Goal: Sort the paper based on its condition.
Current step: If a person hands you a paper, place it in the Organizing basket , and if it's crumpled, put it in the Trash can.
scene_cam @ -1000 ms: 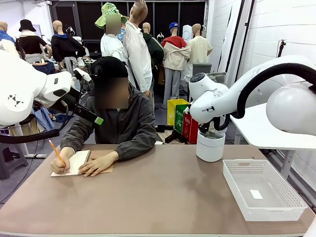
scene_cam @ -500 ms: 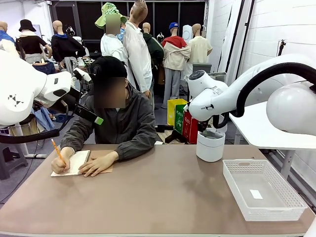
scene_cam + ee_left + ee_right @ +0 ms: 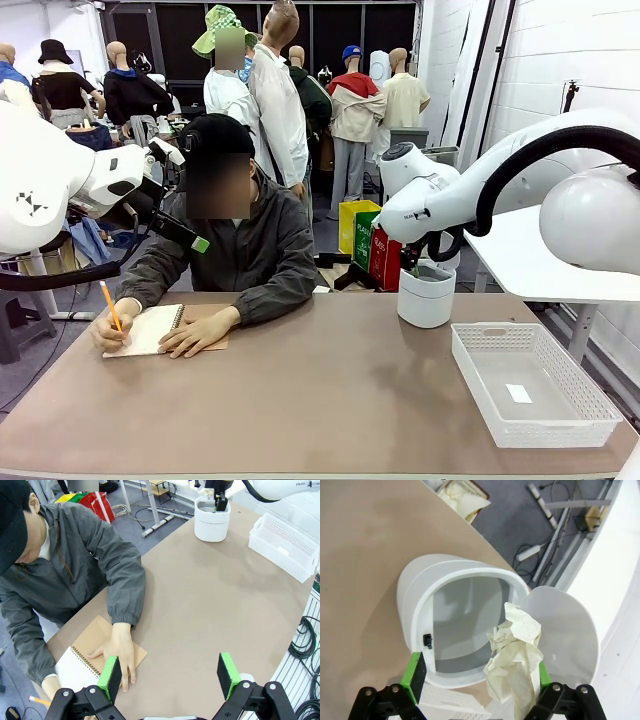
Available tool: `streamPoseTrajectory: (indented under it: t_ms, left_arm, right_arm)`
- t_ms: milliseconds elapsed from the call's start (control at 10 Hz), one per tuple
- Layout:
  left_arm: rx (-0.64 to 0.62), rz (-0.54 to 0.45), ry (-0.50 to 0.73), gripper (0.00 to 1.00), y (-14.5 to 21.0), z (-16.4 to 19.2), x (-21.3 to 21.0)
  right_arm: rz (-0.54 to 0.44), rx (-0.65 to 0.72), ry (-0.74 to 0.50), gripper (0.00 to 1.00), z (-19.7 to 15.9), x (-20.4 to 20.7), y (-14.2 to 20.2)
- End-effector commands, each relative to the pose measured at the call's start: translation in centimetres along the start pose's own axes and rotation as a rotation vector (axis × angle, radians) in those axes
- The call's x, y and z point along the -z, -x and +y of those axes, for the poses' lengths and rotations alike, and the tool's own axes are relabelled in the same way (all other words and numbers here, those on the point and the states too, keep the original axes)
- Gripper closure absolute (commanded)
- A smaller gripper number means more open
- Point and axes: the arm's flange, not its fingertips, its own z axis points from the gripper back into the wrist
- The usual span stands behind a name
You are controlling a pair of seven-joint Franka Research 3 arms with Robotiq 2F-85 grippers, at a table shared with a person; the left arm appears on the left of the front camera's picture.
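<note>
On the brown table (image 3: 330,400), white basket (image 3: 545,432).

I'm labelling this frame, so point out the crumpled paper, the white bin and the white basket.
crumpled paper (image 3: 516,652), right wrist view, middle of the wad.
white bin (image 3: 426,305), front view, side wall.
white basket (image 3: 550,432), front view, near wall.

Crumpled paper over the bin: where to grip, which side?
Probably its bulky middle, from above, as the right gripper points. The paper is a long wad at one finger, off-centre between the open fingers; shift over so they close across its narrow width.
</note>
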Motion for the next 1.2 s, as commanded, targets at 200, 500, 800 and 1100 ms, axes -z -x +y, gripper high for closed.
streamPoseTrajectory:
  t_ms: [200,500,800,1100]
  left_arm:
    - [-0.004,0.005,0.007,0.0,0.0,0.1,-0.08]
    - [-0.004,0.005,0.007,0.0,0.0,0.1,-0.08]
    - [-0.004,0.005,0.007,0.0,0.0,0.1,-0.08]
    - [-0.004,0.005,0.007,0.0,0.0,0.1,-0.08]
  right_arm:
    - [0.042,-0.002,-0.036,0.0,-0.04,-0.55,-0.12]
    - [0.052,-0.004,-0.037,0.0,-0.06,-0.54,-0.16]
    - [0.052,0.002,-0.046,0.4,-0.14,-0.51,-0.1]
    - [0.052,0.004,-0.042,0.4,-0.25,-0.49,-0.15]
